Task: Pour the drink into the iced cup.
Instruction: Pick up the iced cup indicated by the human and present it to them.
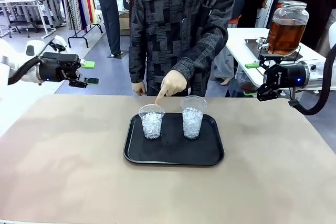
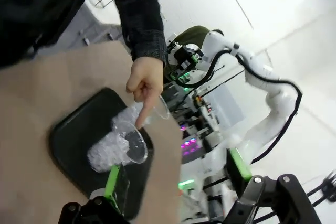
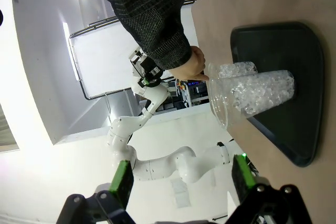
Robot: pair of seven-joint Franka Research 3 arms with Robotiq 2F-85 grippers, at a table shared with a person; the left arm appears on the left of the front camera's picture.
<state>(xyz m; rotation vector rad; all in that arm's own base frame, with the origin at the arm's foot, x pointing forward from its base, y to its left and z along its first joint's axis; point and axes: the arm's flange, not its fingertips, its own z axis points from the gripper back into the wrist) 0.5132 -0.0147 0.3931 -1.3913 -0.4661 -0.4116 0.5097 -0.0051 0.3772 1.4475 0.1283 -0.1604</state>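
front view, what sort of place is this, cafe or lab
Most likely a robot lab or demo hall, not a cafe: two white robot arms, with the left gripper and right gripper, flank a plain table, and a rack of fabrics stands on the open floor behind.

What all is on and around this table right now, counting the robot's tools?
table: one, tan, foreground
tray: one, black, table centre
left iced cup: one, clear, on tray
right iced cup: one, clear, on tray
jar of drink: one, amber, background far right
person's hand: one, pointing at left iced cup's rim
left tool: one, black, open, raised at left
right tool: one, black, open, raised at right
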